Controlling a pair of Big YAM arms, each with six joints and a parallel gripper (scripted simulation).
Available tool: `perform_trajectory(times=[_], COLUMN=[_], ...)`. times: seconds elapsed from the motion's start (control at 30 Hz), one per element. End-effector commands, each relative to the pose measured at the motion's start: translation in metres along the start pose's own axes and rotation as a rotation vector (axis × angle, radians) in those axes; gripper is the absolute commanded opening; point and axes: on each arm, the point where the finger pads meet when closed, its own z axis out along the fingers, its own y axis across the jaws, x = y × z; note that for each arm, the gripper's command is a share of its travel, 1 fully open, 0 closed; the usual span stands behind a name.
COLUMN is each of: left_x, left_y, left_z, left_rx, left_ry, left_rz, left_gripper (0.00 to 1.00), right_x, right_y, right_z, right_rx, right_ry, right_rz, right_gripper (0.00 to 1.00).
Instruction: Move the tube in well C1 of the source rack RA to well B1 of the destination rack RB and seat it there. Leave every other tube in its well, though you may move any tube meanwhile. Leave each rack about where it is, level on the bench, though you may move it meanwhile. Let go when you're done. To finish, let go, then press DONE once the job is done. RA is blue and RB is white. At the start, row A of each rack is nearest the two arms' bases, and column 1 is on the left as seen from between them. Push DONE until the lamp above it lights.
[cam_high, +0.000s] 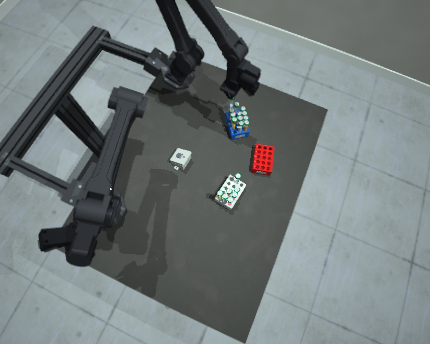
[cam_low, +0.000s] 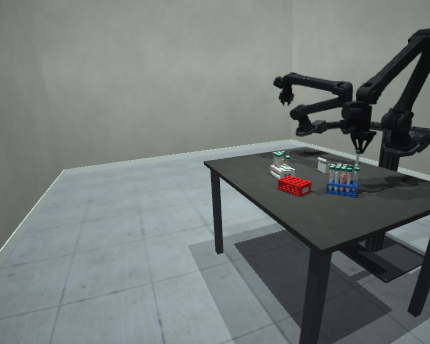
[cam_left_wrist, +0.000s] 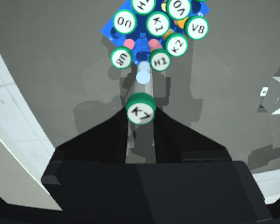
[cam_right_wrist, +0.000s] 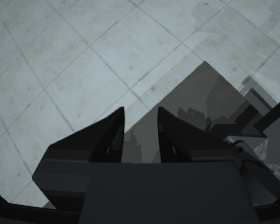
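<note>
While the left tool (cam_low: 361, 149) (cam_left_wrist: 140, 113) grips a green-capped tube (cam_low: 357, 157) (cam_left_wrist: 141, 109), dark tabletop (cam_high: 200, 240) (cam_low: 280, 200), pale tiled floor (cam_high: 345, 240) (cam_low: 100, 250) (cam_right_wrist: 75, 60).

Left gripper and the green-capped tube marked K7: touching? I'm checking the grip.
Touching: the left wrist view shows the left gripper's black fingers closed against the green-capped tube.

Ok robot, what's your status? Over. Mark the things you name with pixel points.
Left fingers (cam_low: 361, 149): shut on green-capped clear tube (cam_low: 357, 158) (cam_left_wrist: 141, 111). Right fingers (cam_low: 286, 102): nothing held. Tube over blue plastic rack's (cam_low: 342, 194) edge, other tubes crowding close.
</note>
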Motion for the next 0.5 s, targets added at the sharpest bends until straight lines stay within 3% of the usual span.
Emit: perform_trajectory(times=[0.0, 0.07, 0.13, 0.47], left_x=[0.002, -0.010, 0.001, 0.002], left_y=[0.005, 0.004, 0.005, 0.006], left_z=[-0.001, -0.007, 0.000, 0.005], left_rx=[-0.002, -0.002, -0.002, -0.002], left_ry=[-0.001, -0.024, -0.007, -0.002], left_rz=[0.002, 0.000, 0.001, 0.000], left_gripper=[0.00, 0.00, 0.00, 0.00], right_x=[-0.008, -0.008, -0.008, -0.008], right_y=[0.009, 0.009, 0.009, 0.009], right_z=[-0.011, -0.011, -0.011, -0.011], right_rx=[-0.029, -0.029, -0.029, -0.029], right_ry=[-0.016, -0.016, -0.016, -0.016], right_rz=[0.009, 0.009, 0.009, 0.009], right_gripper=[0.30, 0.30, 0.30, 0.30])
